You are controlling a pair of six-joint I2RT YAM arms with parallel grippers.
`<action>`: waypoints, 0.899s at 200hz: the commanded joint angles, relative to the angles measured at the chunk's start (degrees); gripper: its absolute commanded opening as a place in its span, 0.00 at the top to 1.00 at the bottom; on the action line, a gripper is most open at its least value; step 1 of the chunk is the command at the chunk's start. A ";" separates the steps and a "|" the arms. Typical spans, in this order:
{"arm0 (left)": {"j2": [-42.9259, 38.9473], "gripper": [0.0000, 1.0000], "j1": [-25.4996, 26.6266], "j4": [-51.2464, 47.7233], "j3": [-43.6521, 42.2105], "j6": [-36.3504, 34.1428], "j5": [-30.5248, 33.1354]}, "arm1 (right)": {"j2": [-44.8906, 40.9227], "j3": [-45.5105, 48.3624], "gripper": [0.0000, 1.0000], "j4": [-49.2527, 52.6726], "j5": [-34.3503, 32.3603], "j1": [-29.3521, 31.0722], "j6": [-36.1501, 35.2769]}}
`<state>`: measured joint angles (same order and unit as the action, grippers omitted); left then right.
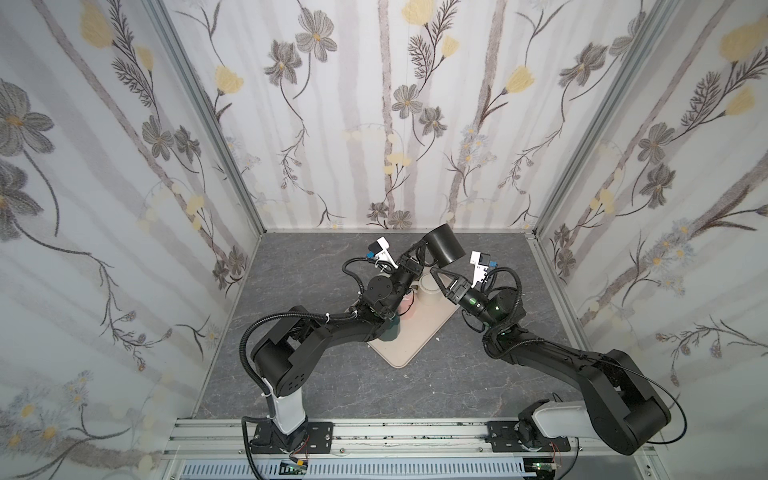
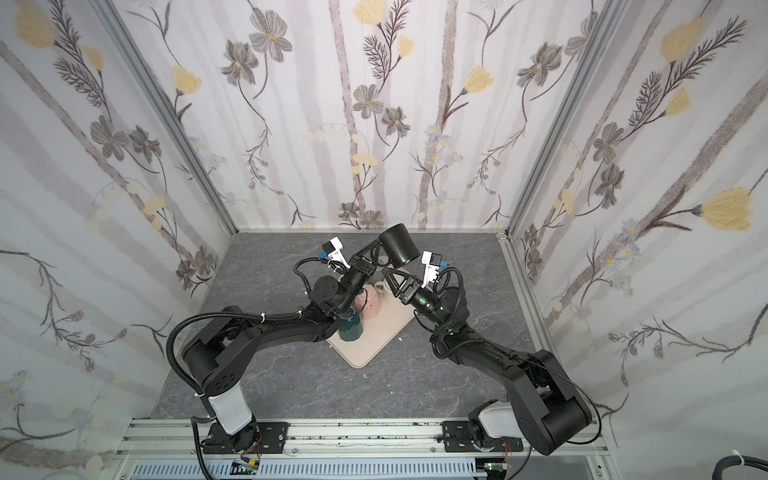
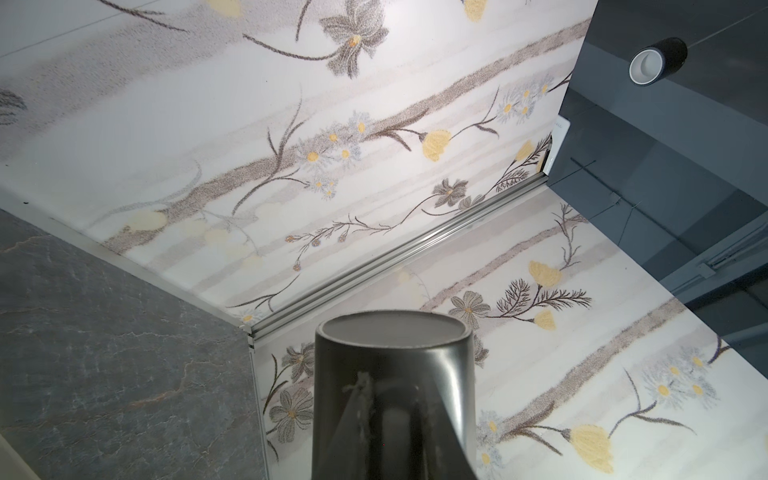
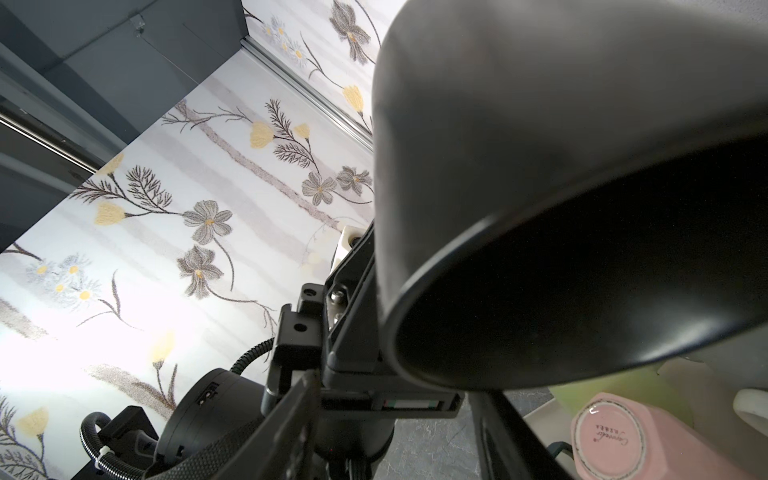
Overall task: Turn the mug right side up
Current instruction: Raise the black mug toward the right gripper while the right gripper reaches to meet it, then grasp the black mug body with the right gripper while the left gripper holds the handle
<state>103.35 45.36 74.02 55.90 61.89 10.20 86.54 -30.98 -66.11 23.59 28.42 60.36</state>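
Note:
The black mug [image 1: 444,245] [image 2: 399,245] hangs in the air over the back of the table. It is tilted, with its flat base toward the back wall and its mouth facing down and to the right. My left gripper [image 1: 420,254] [image 2: 374,254] is shut on it from the left side; its handle is hidden. In the left wrist view the mug [image 3: 395,374] fills the space in front of the left gripper [image 3: 388,432]. My right gripper [image 1: 435,275] [image 2: 389,275] stands open just below the mug's mouth [image 4: 582,291], apart from it, with nothing between its fingers [image 4: 291,415].
A beige tray [image 1: 415,345] [image 2: 374,345] lies mid-table under both wrists. On it stand a pink mug [image 2: 372,307] [image 4: 611,440] bottom up, a cream mug [image 1: 430,289] and a dark green mug [image 2: 349,330]. Patterned walls close three sides.

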 commanded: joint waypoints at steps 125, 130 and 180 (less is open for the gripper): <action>0.07 1.00 4.33 5.08 -1.05 0.92 -0.90 | -1.06 -0.92 0.54 -10.39 -9.46 -0.39 -2.53; 0.13 1.00 4.38 5.08 -1.04 1.08 -0.80 | -0.96 -0.89 0.55 -11.02 -9.74 -0.39 -2.44; 1.06 1.00 4.58 5.87 -1.57 1.92 -0.38 | 0.77 -2.28 0.56 -11.53 -10.55 -0.41 -2.61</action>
<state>103.96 49.58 79.50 54.98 63.26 12.91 86.74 -31.73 -67.94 18.44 28.27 58.89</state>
